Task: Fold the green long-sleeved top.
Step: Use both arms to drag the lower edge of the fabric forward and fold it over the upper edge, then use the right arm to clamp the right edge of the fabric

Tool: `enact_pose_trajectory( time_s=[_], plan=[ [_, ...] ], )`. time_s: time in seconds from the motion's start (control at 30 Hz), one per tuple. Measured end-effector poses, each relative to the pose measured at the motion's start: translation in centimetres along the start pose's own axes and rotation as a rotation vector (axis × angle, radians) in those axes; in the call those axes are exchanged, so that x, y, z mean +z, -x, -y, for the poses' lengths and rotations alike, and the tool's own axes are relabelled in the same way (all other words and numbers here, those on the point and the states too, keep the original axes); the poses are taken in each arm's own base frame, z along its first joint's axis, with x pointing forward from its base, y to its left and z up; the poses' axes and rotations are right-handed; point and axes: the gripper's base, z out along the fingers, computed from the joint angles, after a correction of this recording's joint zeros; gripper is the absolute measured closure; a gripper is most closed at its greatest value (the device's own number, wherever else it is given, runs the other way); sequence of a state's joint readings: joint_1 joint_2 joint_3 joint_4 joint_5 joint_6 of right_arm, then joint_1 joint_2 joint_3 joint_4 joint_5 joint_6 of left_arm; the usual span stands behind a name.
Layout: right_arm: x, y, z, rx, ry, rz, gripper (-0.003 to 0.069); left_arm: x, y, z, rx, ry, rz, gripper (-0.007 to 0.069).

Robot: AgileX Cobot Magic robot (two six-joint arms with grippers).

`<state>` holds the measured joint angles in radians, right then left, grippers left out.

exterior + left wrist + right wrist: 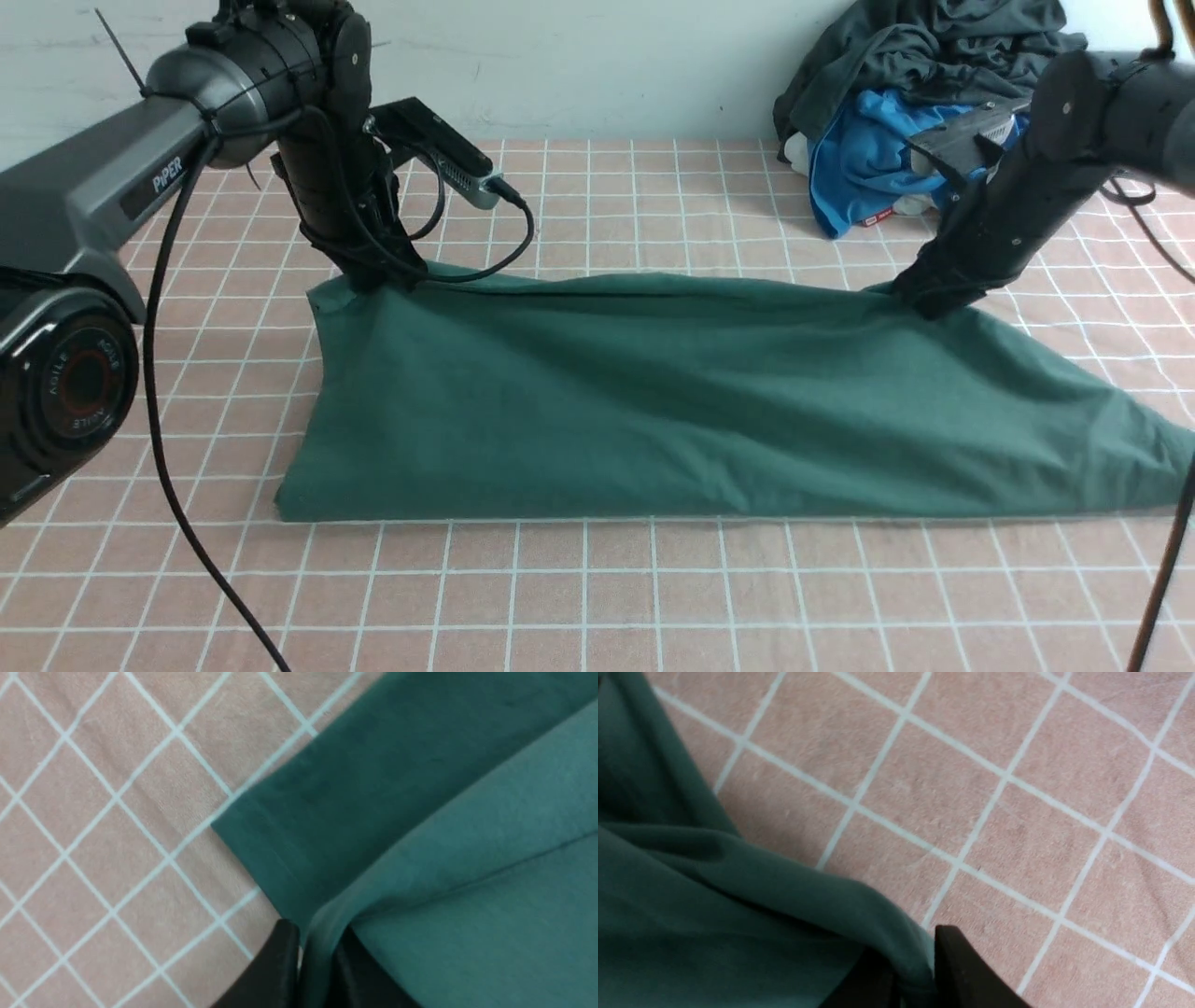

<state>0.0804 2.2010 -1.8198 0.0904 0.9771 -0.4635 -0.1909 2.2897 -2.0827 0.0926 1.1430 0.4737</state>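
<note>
Nipped between the black fingers of left gripper point(317, 961) and right gripper point(915, 975): soft matte folds of the green long-sleeved top point(653, 401), at its far corners. Spread mid-table as a smooth long wedge, near edge straight. Bare pink gridded cloth point(597, 597) in front. Both angled steeply down.

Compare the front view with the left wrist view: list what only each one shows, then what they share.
Front view only: the whole green top spread on the checked cloth, the right hand at its back right edge, and a pile of grey and blue clothes against the wall. Left wrist view only: a close look at the top's stitched corner, with a fold pinched in the left hand between black fingers. Both: the green top, the checked cloth, the left hand.
</note>
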Motion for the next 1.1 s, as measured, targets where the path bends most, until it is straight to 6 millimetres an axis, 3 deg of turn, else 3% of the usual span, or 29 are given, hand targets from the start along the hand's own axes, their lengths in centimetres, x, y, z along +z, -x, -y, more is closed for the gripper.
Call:
enact_pose_trajectory(
  time_s=[0.13, 0.23, 0.3, 0.43, 0.57, 0.73, 0.87, 0.97, 1.07, 1.1],
  plan=[
    [0.1, 0.3, 0.6, 0.096, -0.030, 0.051, 0.0382, 1.8, -0.4, -0.9, -0.076, 0.013, 0.003, 0.0370],
    [-0.3, 0.5, 0.7, 0.127, -0.035, 0.066, 0.0321, 2.0, -0.5, -1.2, -0.122, 0.021, 0.005, 0.0293],
    [-2.0, 0.7, 0.6, 0.160, -0.029, 0.084, 0.0269, 1.2, -0.4, -1.7, -0.188, 0.030, 0.004, 0.0194],
    [-5.3, 1.2, -0.1, 0.192, 0.006, 0.116, 0.0246, -0.9, 0.2, -1.3, -0.251, -0.013, 0.004, 0.0149],
    [-6.0, 1.1, -0.2, 0.195, 0.004, 0.096, 0.0244, -1.9, 1.1, 0.5, -0.242, -0.067, 0.030, 0.0194],
    [-5.9, -1.3, 2.4, 0.283, -0.068, -0.052, 0.0242, -0.2, 1.2, 4.0, -0.191, -0.145, -0.037, 0.0425],
    [-5.5, -5.7, 5.9, 0.405, -0.063, -0.186, 0.0242, 2.9, -1.2, 5.3, -0.156, -0.185, -0.171, 0.0598],
    [-4.2, -9.1, 7.1, 0.502, -0.021, -0.250, 0.0242, 4.6, -3.0, 5.6, -0.152, -0.205, -0.246, 0.0626],
    [-3.0, -11.5, 7.5, 0.562, 0.000, -0.287, 0.0239, 4.5, -3.4, 5.5, -0.167, -0.211, -0.236, 0.0632],
    [-2.0, -13.2, 7.6, 0.599, 0.007, -0.304, 0.0232, 4.6, -3.6, 5.4, -0.177, -0.216, -0.233, 0.0632]
  ],
)
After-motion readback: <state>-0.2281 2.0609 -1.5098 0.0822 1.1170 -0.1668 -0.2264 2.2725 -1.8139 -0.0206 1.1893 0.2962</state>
